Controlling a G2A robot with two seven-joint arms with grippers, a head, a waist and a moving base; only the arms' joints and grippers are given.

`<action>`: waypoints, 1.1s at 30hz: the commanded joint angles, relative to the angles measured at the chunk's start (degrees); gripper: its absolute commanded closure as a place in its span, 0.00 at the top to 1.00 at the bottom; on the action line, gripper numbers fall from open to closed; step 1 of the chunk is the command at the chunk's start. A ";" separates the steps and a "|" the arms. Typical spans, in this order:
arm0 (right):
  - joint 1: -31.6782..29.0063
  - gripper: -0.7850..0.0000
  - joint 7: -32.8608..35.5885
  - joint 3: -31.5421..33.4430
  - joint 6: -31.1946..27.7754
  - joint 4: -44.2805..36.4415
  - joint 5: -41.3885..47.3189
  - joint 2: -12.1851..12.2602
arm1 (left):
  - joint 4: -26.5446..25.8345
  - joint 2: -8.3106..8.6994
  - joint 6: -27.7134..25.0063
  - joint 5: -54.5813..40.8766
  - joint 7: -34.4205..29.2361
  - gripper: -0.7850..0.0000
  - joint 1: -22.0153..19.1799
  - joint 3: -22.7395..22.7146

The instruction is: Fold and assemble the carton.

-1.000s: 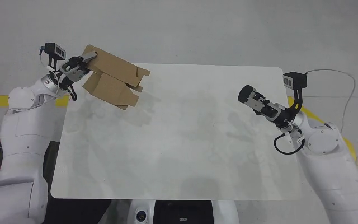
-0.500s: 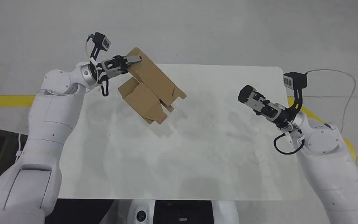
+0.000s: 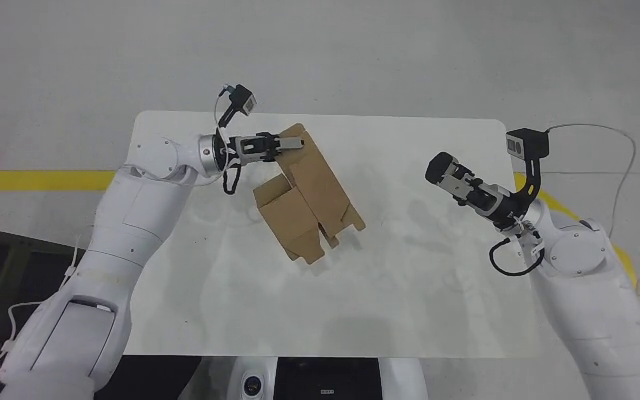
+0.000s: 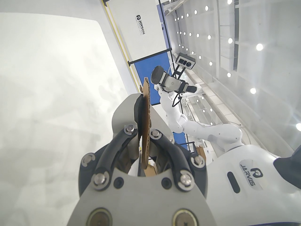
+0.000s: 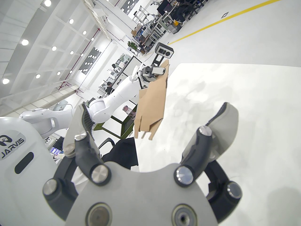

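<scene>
A flat, unassembled brown carton [image 3: 308,200] hangs above the white table [image 3: 400,290], left of centre. My left gripper [image 3: 290,143] is shut on its upper edge, and the left wrist view shows the cardboard edge [image 4: 145,118] pinched between the pads. The carton [image 5: 151,102] hangs down with its flaps lowest in the right wrist view. My right gripper [image 3: 437,166] stays over the table's right side, well apart from the carton. It stands open [image 5: 155,118] with nothing between its fingers.
The table's right edge [image 3: 525,230] runs under the right arm. A yellow floor line [image 3: 50,180] passes to the left of the table.
The left arm has carried the carton from beyond the table's far left corner rightwards and inwards over the table. The right arm has not moved.
</scene>
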 commanded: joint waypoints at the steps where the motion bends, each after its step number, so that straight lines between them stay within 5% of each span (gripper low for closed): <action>1: 0.00 1.00 0.00 0.00 0.00 0.00 0.00 0.00 | -0.47 -0.08 0.28 -0.10 -0.22 0.00 0.63 0.25; 18: 0.09 1.00 1.14 -1.48 2.23 -0.85 0.50 -0.13 | -2.51 0.54 2.82 1.74 2.52 0.00 2.36 -1.50; 25: 8.41 1.00 11.02 -9.84 9.40 3.27 4.21 -1.22 | -5.70 0.47 4.85 3.59 -1.19 0.00 3.20 -0.19; 33: 17.06 1.00 17.01 -20.11 9.88 11.59 6.86 -3.75 | -8.11 -0.20 5.18 4.93 -2.64 0.00 3.67 2.12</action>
